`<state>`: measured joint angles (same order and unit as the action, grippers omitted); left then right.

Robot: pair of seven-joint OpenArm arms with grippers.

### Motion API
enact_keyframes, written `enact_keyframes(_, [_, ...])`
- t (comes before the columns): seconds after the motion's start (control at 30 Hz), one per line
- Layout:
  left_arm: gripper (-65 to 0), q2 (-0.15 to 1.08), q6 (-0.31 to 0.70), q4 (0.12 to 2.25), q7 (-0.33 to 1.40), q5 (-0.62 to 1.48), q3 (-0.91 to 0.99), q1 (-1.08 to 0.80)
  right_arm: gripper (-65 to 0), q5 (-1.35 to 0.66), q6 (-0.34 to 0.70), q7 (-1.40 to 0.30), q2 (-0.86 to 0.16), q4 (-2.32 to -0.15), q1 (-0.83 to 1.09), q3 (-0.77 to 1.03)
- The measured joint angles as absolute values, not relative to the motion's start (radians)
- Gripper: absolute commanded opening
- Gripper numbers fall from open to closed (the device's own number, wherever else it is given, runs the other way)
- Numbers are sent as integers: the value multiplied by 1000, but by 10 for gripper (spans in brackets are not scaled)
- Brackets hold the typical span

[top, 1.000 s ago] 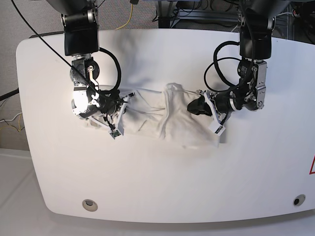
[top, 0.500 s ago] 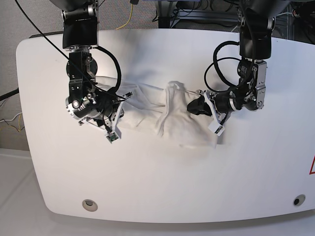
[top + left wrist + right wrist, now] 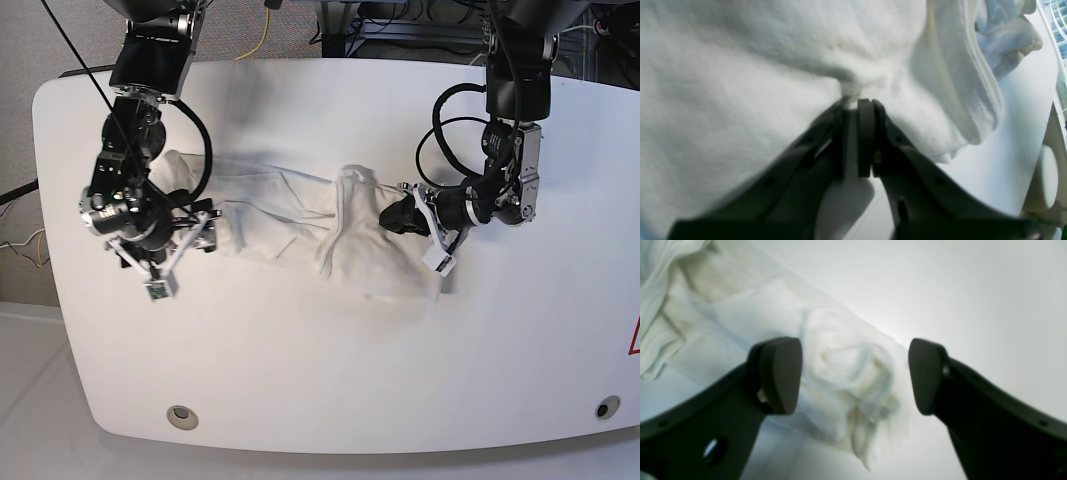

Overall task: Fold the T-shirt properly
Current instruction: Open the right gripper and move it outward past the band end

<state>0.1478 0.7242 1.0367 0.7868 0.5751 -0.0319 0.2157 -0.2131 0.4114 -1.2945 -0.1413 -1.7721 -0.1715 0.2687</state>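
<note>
White T-shirt point(image 3: 330, 235) lies bunched; left gripper point(image 3: 857, 100) pinches it, right gripper point(image 3: 855, 373) gapes.

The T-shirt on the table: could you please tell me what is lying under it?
Only the white tabletop shows around the bunched T-shirt. Whatever lies beneath the cloth is covered. The left hand pinches a fold of it.

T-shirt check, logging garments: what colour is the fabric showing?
Plain white T-shirt; no print visible. Clearest in the base view.
</note>
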Motion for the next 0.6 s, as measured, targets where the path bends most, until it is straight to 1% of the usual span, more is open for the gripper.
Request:
enact_keyframes(0.1, [-603, 149, 724, 1037, 787, 575, -32, 216, -173, -213, 423, -1319, -139, -1772, -171, 421])
enact_keyframes(0.23, [-603, 149, 724, 1037, 787, 574, -32, 216, -173, -309, 470, -1341, -134, -1772, -167, 641])
enact_keyframes(0.3, [-603, 148, 724, 1037, 787, 574, -32, 216, -173, -361, 471, -1349, -133, -1771, -164, 713])
enact_keyframes(0.47, [-603, 148, 724, 1037, 787, 575, -32, 216, -173, -441, 472, -1401, -123, -1742, -165, 799])
enact_keyframes(0.6, [-603, 148, 724, 1037, 787, 574, -32, 216, -173, -454, 473, -1411, -120, -1718, -166, 826])
